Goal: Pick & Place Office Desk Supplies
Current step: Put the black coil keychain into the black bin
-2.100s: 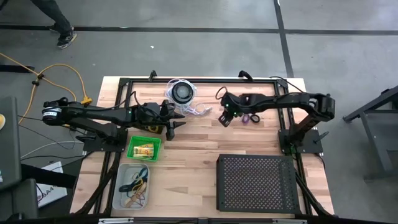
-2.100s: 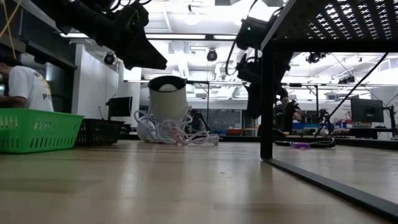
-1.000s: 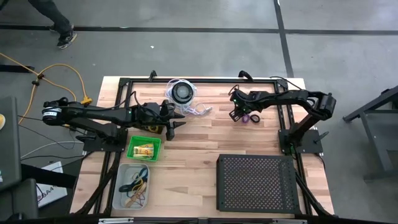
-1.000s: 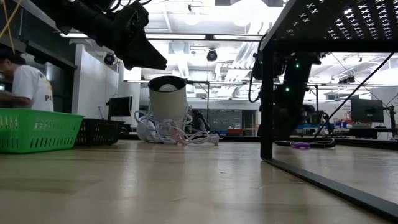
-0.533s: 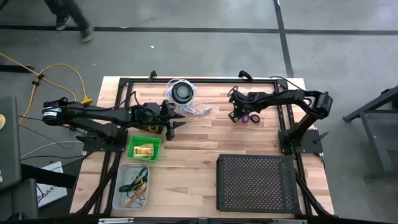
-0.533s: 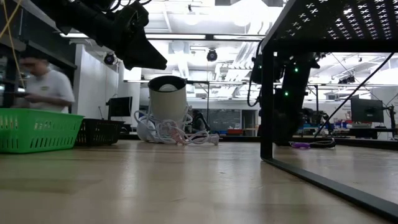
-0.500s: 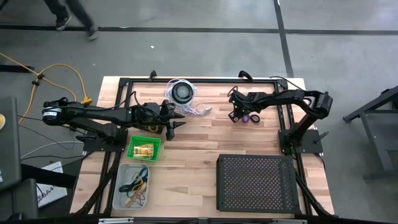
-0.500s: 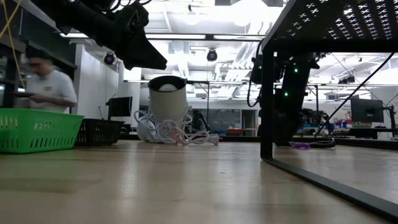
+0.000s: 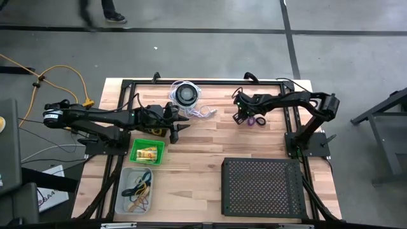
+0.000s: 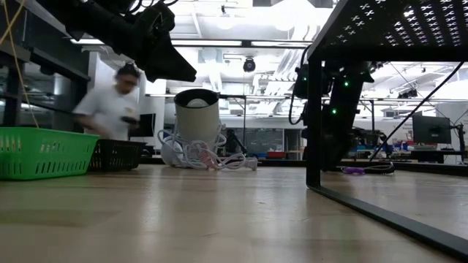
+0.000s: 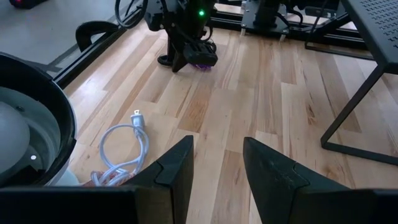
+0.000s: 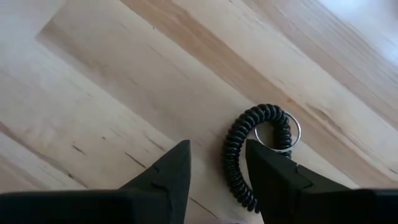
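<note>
A black coiled cord (image 12: 231,149) carrying a small metal ring lies flat on the wood at the table's far right. A purple coil (image 9: 252,121) lies beside it. My right gripper (image 12: 216,149) hangs open just above them, pointing steeply down. One side of the black coil lies between its fingers, close to one finger; I cannot tell whether it touches. In the high view this gripper (image 9: 240,117) stands just left of the purple coil. My left gripper (image 9: 179,127) waits open at mid-table, raised above the wood, with nothing between its fingers.
A white cylindrical lamp with a black rim and a white coiled cord (image 9: 186,95) sits at the far middle. A green bin (image 9: 147,152) with yellow packets and a clear bin (image 9: 137,191) with rubber bands stand near left. A large black perforated tray (image 9: 262,187) stands raised on legs near right.
My right gripper went toward the table's right edge to the purple and black coils, and has kept nearly still over them for the last second. A person has walked past beyond the table's far side.
</note>
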{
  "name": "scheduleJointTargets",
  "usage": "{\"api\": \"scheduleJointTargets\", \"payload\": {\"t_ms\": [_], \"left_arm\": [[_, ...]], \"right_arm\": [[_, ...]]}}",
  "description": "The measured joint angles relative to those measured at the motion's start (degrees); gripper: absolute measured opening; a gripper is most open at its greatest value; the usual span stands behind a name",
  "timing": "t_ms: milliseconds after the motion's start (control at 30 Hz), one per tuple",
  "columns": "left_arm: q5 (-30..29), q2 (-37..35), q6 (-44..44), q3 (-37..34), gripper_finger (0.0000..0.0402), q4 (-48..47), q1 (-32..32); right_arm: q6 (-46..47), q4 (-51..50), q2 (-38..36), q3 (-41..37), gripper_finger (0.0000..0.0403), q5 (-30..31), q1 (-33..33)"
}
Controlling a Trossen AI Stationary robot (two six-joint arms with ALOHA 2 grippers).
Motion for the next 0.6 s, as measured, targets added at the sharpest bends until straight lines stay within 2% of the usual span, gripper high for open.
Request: {"api": "scheduleJointTargets", "payload": {"t_ms": [133,433,600], "left_arm": [[0.01,0.00,0.00,0.00,0.0133,0.02,0.00],[0.00,0.00,-0.02,0.00,0.0133,0.02,0.00],[0.00,0.00,0.00,0.00,0.0133,0.02,0.00]], "right_arm": [[0.12,0.10,0.02,0.00,0.0123,0.06,-0.66],[0.12,-0.12,0.07,0.00,0.0049,0.15,-0.86],[0.10,-0.22,0.07,0.00,0.0028,-0.51,-0.94]]}}
